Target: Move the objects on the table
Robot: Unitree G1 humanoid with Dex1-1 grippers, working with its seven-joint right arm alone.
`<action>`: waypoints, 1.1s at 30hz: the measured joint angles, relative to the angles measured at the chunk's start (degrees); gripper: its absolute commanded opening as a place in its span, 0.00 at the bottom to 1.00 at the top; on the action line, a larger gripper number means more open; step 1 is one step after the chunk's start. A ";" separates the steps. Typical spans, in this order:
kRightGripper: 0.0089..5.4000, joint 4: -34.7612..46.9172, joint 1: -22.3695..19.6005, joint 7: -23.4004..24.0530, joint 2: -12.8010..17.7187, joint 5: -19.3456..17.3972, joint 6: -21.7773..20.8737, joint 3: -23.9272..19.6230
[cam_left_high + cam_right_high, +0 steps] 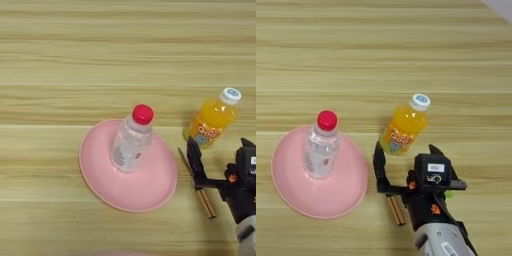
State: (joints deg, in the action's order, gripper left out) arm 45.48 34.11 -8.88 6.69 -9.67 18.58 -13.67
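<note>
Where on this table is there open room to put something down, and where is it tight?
The table is bare across its far half, beyond the pink plate and orange-juice bottle, and left of the plate. It is crowded near right: the tool sits over the screwdriver, close to the juice bottle. The red-capped bottle occupies the plate.

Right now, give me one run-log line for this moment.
clear bottle: upright on pink plate | juice bottle: upright on table | screwdriver: flat under gripper | right gripper: open, by juice bottle
</note>
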 measured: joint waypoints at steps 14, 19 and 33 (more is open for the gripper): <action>1.00 1.06 8.86 -3.29 0.70 2.73 0.12 0.24; 1.00 -0.04 10.52 -4.25 0.67 3.61 -1.01 0.41; 1.00 -4.85 12.60 -5.27 0.34 5.73 -3.83 0.93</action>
State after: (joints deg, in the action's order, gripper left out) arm 40.63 46.71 -14.15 7.02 -3.95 14.75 -12.74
